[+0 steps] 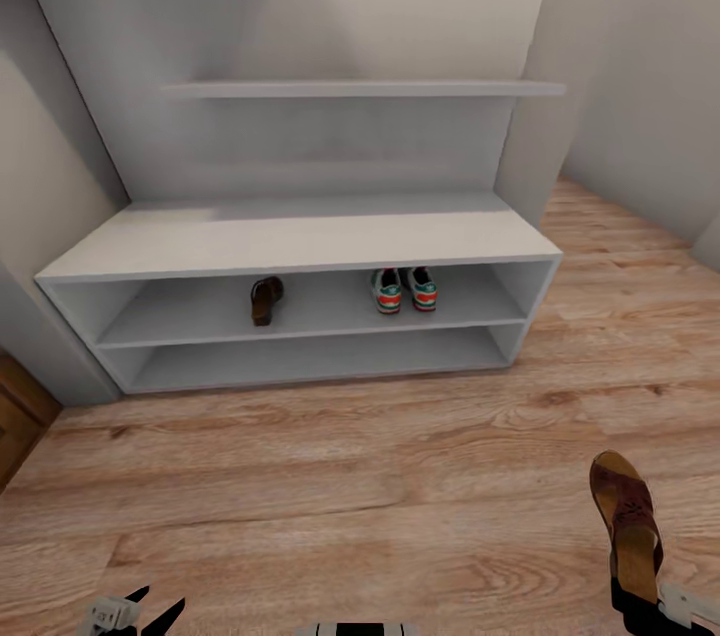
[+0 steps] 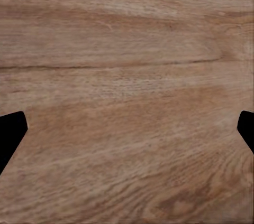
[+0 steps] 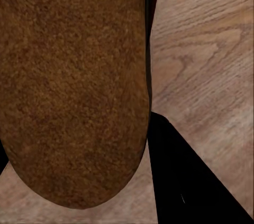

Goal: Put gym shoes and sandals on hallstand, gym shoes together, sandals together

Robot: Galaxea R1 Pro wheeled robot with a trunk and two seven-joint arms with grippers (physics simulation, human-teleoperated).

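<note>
Hallstand [image 1: 300, 241] holds one sandal [image 1: 265, 299] and both gym shoes [image 1: 404, 289] side by side on its upper open shelf. Right gripper [image 1: 640, 606] pinches the second sandal [image 1: 625, 521] above the corridor floor [image 1: 350, 476]. Left gripper [image 1: 135, 611] hangs spread, holding nothing.

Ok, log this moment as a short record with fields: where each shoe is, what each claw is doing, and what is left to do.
rack: wide pale grey stepped hallstand
upper open shelf, left: one flat brown leather sandal
upper open shelf, right: two off-white sneakers with green stripes, side by side
second brown sandal: held in the right claw, over the light brown wood-plank floor
left claw: open, holding nothing
remaining: place the held sandal next to the one on the shelf
</note>
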